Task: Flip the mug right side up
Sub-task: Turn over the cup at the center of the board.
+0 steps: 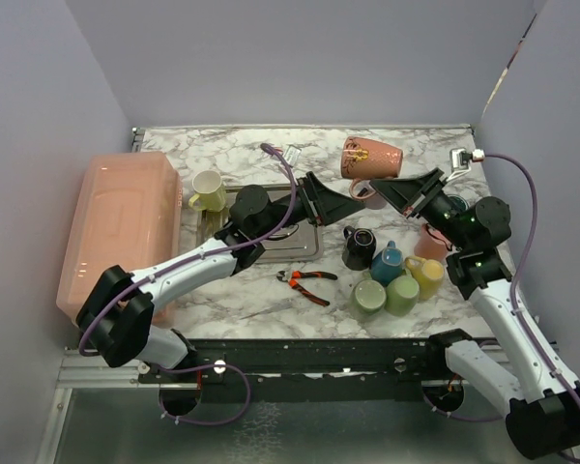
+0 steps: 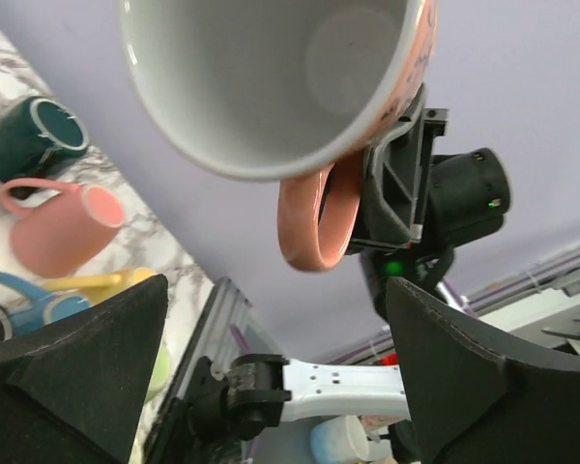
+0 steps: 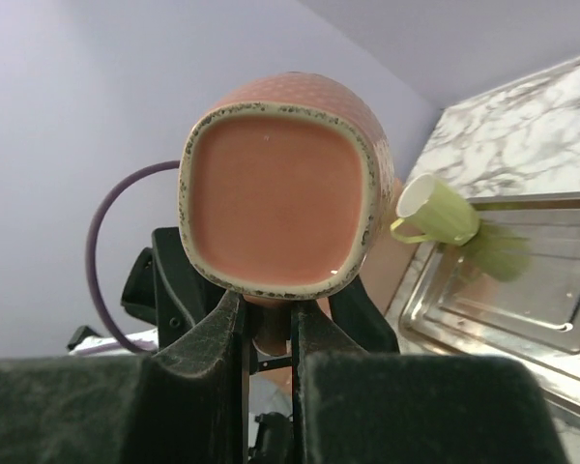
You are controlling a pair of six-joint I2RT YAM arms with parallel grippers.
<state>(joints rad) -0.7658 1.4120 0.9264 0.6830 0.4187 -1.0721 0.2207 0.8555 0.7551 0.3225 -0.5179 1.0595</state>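
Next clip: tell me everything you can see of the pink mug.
The pink mug looks like glazed ceramic: salmon outside with a faint pattern, white inside, a speckled rim around its squarish base, and a thick loop handle. It is off the table, on its side in the air. The right pincer is shut on the handle and faces the base. The open left pincer faces the mouth, close by without touching.

1. Top camera: above and behind my bases, looking down the table (image 1: 232, 155).
2. My left wrist: close, facing the mug (image 2: 271, 77) mouth.
3. My right wrist: close on that same mug's underside.
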